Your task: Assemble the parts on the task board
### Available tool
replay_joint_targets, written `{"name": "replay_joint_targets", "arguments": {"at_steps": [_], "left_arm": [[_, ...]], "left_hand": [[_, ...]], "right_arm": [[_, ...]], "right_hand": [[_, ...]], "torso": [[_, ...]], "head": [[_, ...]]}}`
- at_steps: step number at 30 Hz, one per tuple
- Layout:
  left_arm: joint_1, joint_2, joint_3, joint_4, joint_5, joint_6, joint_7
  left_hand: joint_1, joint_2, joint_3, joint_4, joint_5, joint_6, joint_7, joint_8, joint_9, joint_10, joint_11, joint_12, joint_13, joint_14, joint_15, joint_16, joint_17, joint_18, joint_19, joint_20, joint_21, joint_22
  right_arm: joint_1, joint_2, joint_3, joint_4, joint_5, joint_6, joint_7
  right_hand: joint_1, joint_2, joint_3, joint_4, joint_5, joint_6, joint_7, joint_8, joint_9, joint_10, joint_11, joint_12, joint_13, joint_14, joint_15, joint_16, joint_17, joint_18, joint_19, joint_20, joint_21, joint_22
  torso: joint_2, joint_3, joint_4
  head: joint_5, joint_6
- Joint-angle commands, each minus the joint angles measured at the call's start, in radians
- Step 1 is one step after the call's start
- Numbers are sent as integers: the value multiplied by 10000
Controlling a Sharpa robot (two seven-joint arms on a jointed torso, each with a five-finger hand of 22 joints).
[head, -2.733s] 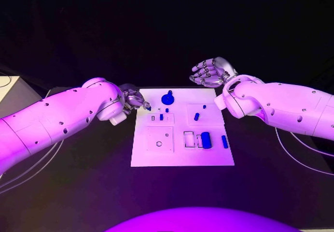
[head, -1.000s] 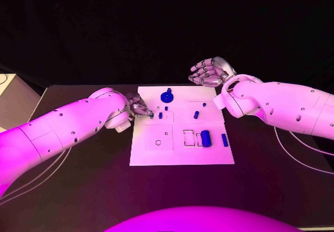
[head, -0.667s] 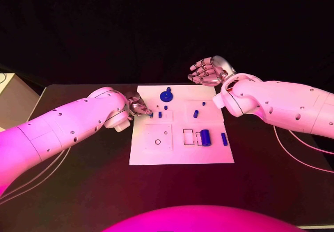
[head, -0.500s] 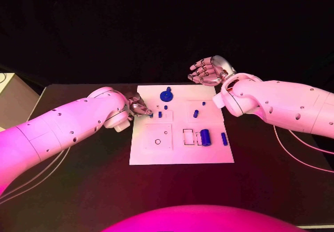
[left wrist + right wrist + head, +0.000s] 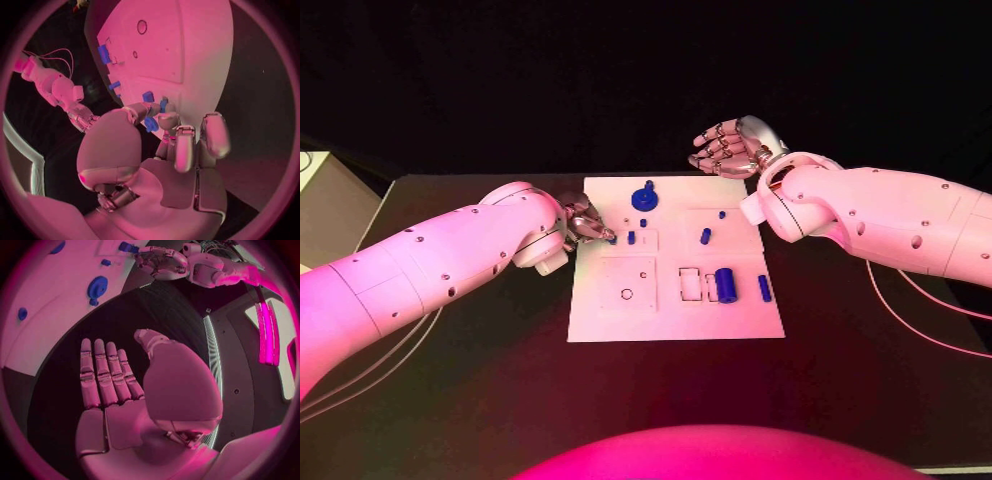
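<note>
The white task board [image 5: 675, 310] lies in the middle of the black table. My left hand [image 5: 584, 219] sits at the board's left edge near its far end, and in the left wrist view its thumb and fingers pinch a small blue part [image 5: 152, 124] just over the board [image 5: 181, 45]. My right hand [image 5: 730, 148] hangs raised beyond the board's far right corner, fingers apart and holding nothing [image 5: 119, 395]. On the board are a round blue knob [image 5: 646, 198], a blue cylinder [image 5: 726, 284], a blue bar [image 5: 764, 288] and small pegs [image 5: 705, 237].
A rectangular socket [image 5: 691, 284] lies beside the cylinder, and a square plate with a round hole [image 5: 627, 293] is at the board's near left. A pale box [image 5: 318, 195] stands at the table's far left. Bare black table [image 5: 473, 380] surrounds the board.
Since 2.7 s ago my left arm has swung lower and its hand has edged in to the board's left edge. Over the last second both hands have stayed nearly still.
</note>
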Motion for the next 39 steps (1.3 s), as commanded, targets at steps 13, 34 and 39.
{"name": "replay_joint_targets", "arguments": {"at_steps": [13,34,39], "left_arm": [[-11,-20,20,-80,105,106,67],[415,-50,413,-261,1117,1795,38],[642,185,429,-614,1180,2624,-190]], "left_hand": [[28,69,1503,-1472,40,429,-387,36,3,42,-52,-40,-3,928,-79,1,2240,-143,49,-36,57,26],[43,60,1533,-1510,36,440,-391,34,6,25,-56,-96,-81,944,-84,26,2296,-139,36,-43,47,3],[52,47,1544,-1533,39,442,-391,29,6,28,-57,-99,-76,960,-84,50,2352,-139,30,-45,44,-2]], "right_arm": [[-17,20,4,-19,-20,111,101],[-31,62,4,-61,-20,117,97],[-31,86,4,-73,-20,118,96]], "right_hand": [[15,113,-76,-9,68,-58,627,63,-9,-82,5,69,-7,-56,30,-62,-9,140,-74,-21,0,-8],[15,113,-76,-9,68,-58,627,63,-9,-82,5,69,-7,-56,30,-62,-9,140,-74,-21,0,-8],[15,113,-76,-9,68,-58,627,63,-9,-82,5,69,-7,-56,30,-62,-9,140,-74,-21,0,-8]], "torso": [[4,-5,13],[-1,-1,19],[-6,-2,22]], "head": [[-52,-42],[-37,-25],[-36,-15]]}}
